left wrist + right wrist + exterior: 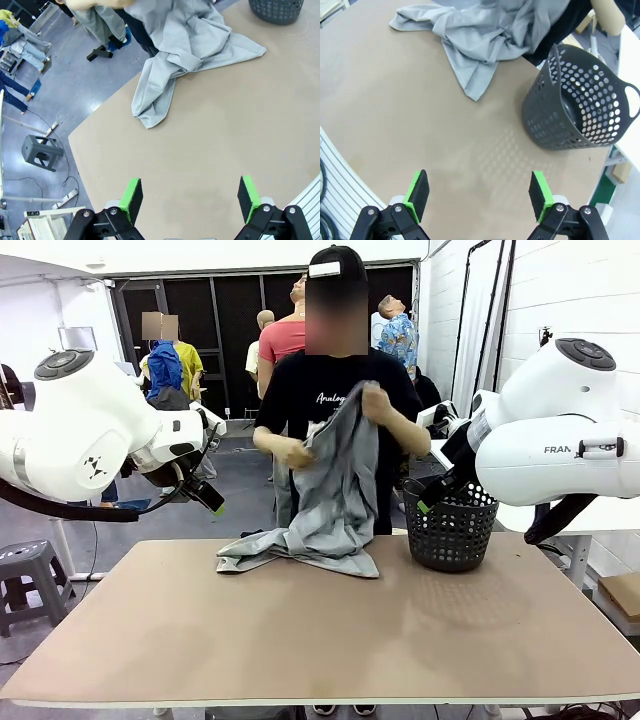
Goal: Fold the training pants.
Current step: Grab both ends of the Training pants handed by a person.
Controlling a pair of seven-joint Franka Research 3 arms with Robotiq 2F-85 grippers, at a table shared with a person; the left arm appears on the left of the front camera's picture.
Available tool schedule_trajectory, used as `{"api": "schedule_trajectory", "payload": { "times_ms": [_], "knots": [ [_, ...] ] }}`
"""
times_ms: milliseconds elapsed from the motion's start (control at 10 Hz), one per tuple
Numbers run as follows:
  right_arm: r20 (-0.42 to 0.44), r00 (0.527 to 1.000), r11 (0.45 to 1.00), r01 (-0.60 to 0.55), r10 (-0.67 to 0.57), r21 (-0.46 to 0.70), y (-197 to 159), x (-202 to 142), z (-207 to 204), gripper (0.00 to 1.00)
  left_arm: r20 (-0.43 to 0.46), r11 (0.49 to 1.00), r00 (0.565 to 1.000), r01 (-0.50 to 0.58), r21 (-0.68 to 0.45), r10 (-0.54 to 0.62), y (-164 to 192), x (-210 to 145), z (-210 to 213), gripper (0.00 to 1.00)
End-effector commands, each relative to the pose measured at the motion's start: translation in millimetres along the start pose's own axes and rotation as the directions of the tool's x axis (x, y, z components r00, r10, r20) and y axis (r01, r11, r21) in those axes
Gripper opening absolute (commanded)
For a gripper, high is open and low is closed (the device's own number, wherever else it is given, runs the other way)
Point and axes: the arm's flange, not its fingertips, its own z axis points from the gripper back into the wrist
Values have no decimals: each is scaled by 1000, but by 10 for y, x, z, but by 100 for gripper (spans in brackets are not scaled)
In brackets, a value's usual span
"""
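Left end effector [190, 197] and right end effector [479, 194] wide open, empty, well short of the training pants [335, 505]

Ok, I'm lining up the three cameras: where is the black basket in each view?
Front view: basket right of centre, near the far edge of the table.
Left wrist view: basket at the top right corner, cropped.
Right wrist view: basket at the right, whole.
Shared landmark: the grey training pants lying beside it.
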Motion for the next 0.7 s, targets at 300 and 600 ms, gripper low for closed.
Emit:
{"api": "schedule_trajectory", "payload": {
  "times_ms": [300, 600],
  "knots": [
    [-9, 1000, 1000, -3, 3, 3, 5, -12, 10, 100, -6, 1000, 1000, 2, -2, -2, -5, 2, -2, 100],
    [-9, 1000, 1000, -3, 3, 3, 5, -12, 10, 100, -6, 1000, 1000, 2, -2, -2, -5, 2, -2, 100]
  ]
}}
